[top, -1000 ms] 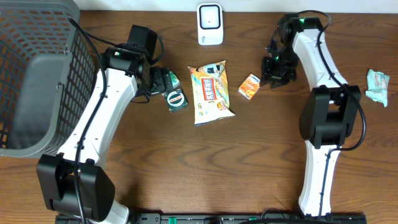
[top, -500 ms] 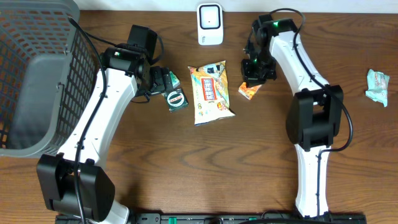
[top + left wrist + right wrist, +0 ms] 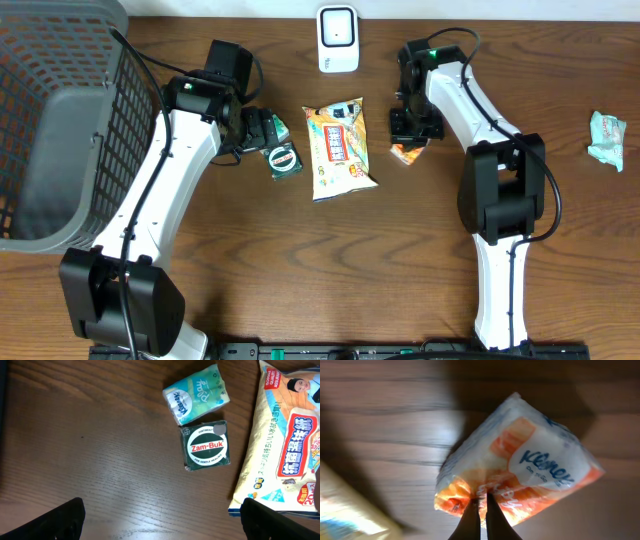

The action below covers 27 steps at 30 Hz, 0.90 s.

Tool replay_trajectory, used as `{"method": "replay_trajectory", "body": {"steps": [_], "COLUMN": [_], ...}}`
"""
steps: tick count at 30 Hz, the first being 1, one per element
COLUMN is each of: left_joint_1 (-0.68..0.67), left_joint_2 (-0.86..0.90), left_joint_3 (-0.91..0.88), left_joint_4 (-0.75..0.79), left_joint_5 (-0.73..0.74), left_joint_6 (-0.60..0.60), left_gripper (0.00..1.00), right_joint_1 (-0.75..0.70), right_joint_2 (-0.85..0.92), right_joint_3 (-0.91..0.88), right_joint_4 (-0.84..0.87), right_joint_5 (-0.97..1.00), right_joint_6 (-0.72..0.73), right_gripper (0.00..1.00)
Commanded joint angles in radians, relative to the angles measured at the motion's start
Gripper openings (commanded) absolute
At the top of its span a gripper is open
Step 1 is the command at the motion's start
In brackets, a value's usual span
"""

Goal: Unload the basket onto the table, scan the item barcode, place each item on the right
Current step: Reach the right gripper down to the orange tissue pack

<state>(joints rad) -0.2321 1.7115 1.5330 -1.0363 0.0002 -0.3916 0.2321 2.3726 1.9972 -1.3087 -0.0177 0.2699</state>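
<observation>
right hand closed, tips on edge of orange tissue pack, pack lying on bench just right of wet wipes pack, scanner beyond them, left hand wide open near green tin

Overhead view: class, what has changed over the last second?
The right gripper swung left over the orange tissue pack and shut on its edge. The left gripper, open, the wet wipes pack, scanner and basket stayed put.
</observation>
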Motion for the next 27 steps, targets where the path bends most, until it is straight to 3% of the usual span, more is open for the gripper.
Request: {"method": "replay_trajectory", "body": {"steps": [1,5,11,12,14,16,22,27], "left_joint_1": [0.003,0.003,0.003,0.003,0.003,0.003,0.003,0.003], "left_joint_2": [0.000,0.000,0.000,0.000,0.000,0.000,0.000,0.000], "left_joint_3": [0.008,0.008,0.008,0.008,0.008,0.008,0.008,0.008], "left_joint_4": [-0.003,-0.003,-0.003,-0.003,-0.003,-0.003,-0.003,-0.003], "left_joint_5": [-0.011,-0.011,-0.011,-0.011,-0.011,-0.011,-0.011,-0.011], "left_joint_6": [0.005,0.005,0.005,0.005,0.005,0.005,0.005,0.005], "left_gripper": [0.98,0.98,0.98,0.98,0.98,0.98,0.98,0.98], "right_joint_1": [-0.009,-0.010,0.017,0.022,0.031,0.042,0.090,0.115], "right_joint_2": [-0.028,-0.031,-0.031,-0.031,-0.031,-0.031,-0.031,-0.031], "right_joint_3": [0.045,0.129,0.161,0.159,0.155,0.146,0.078,-0.014], "right_joint_4": [-0.056,-0.118,-0.103,-0.092,-0.072,-0.052,-0.023,0.045], "right_joint_5": [0.247,0.323,0.150,0.137,0.138,0.147,0.345,0.392], "right_joint_6": [0.071,0.096,0.003,0.003,0.006,0.007,0.146,0.146], "right_gripper": [0.01,0.01,0.08,0.15,0.41,0.50,0.51,0.51]}}
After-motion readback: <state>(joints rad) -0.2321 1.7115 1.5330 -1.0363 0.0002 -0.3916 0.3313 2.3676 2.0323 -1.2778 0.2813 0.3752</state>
